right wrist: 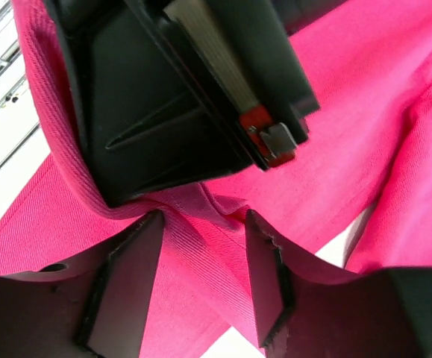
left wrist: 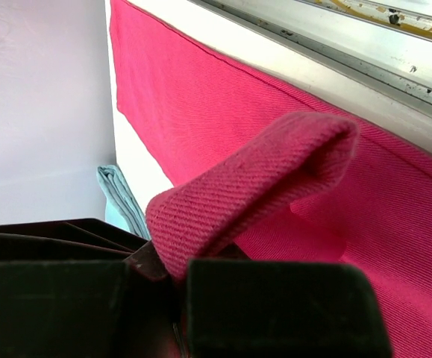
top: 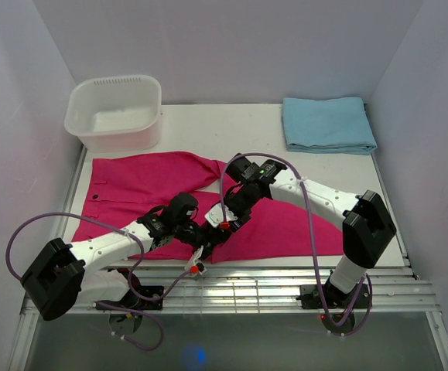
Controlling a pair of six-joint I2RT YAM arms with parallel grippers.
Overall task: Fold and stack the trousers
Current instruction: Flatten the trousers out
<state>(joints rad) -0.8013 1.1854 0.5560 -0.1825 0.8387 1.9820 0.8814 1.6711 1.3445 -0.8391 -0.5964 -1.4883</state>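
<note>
The magenta-pink trousers [top: 138, 182] lie spread across the white table, waist toward the left and a leg running right. My left gripper [top: 208, 236] is shut on a raised fold of the fabric [left wrist: 275, 171] at the near edge; in the left wrist view the fold loops up out of the closed jaws [left wrist: 178, 268]. My right gripper [top: 230, 220] sits right against it from the far side. Its fingers [right wrist: 130, 283] stand apart on either side of a band of the same pink fabric [right wrist: 201, 253], just below the left gripper's black body [right wrist: 163, 112].
A white plastic basin [top: 115, 112] stands at the back left. A folded light blue cloth [top: 328, 124] lies at the back right. Metal rails [top: 270, 282] run along the table's near edge, between the trousers and the arm bases.
</note>
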